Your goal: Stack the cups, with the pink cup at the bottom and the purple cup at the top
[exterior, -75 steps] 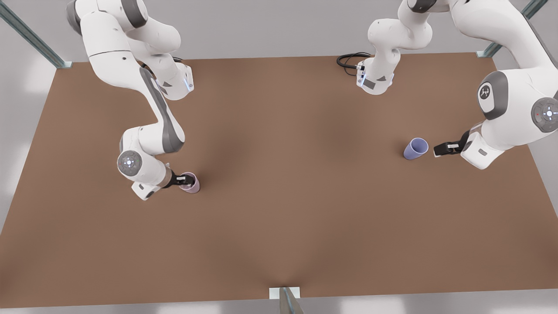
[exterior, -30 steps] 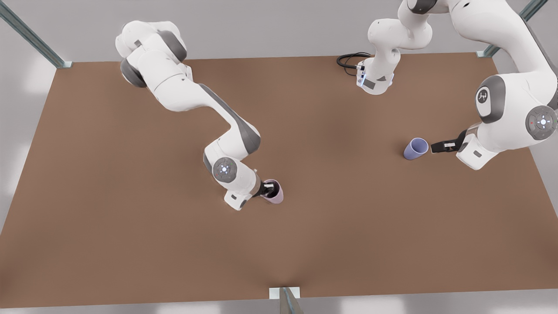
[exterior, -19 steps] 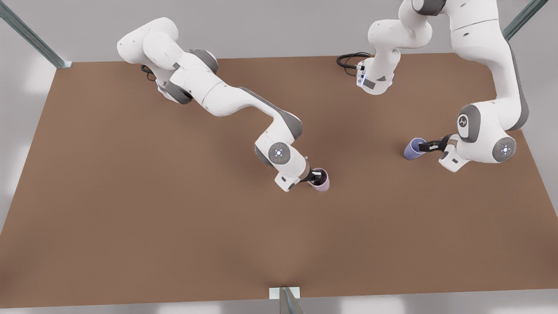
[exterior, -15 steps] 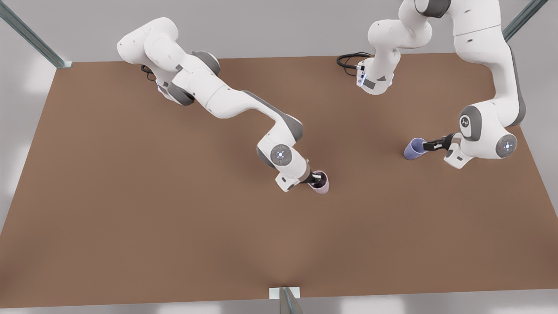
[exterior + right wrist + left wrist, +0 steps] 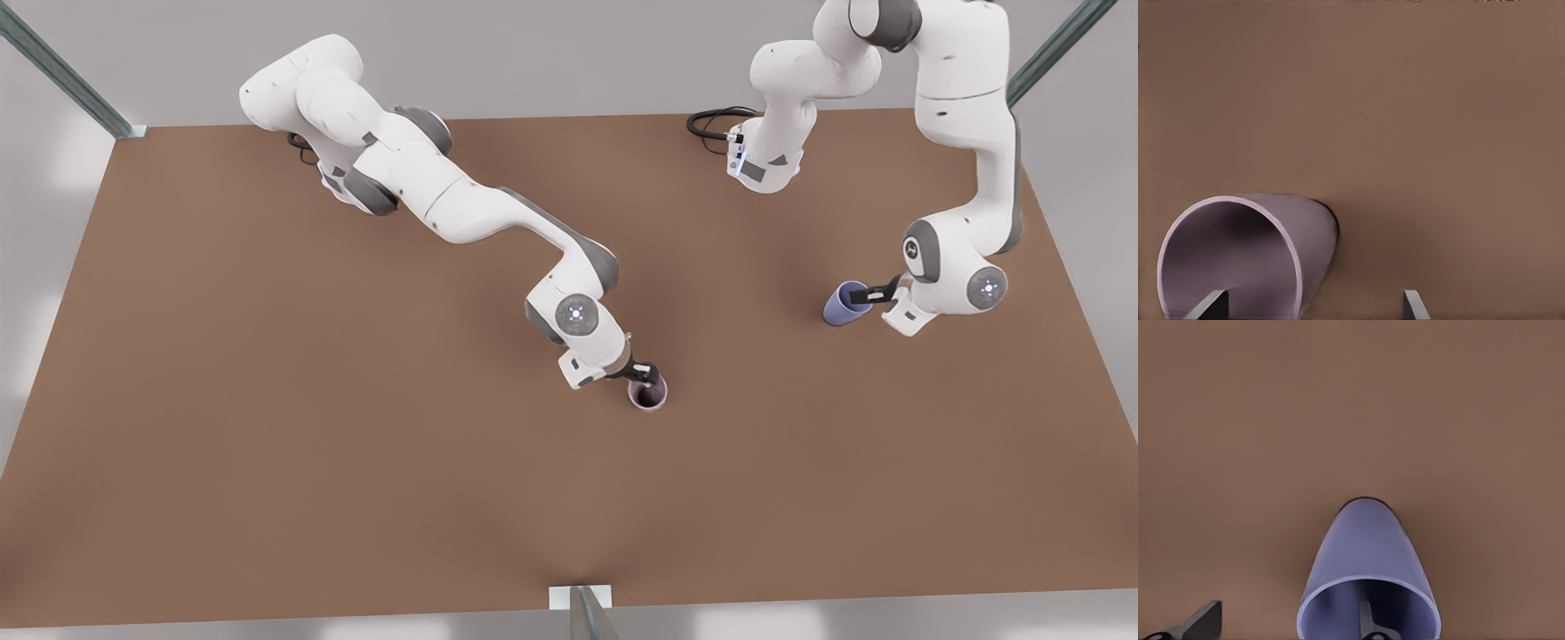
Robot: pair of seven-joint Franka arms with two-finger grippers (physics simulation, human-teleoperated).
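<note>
The table (image 5: pixel 267 427) looks matt brown, smooth like board. Both cups, pink (image 5: pixel 647 393) and purple (image 5: pixel 845 304), look smooth matt plastic. The arms' (image 5: pixel 462 204) white shells are glossy.

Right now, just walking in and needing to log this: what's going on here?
Two arms work on a brown table. The right tool, open, straddles the rim of the pale mauve-pink tapered cup mid-table. The left tool, open, straddles the rim of the bluish-lavender tapered cup. Nothing is stacked yet.
</note>
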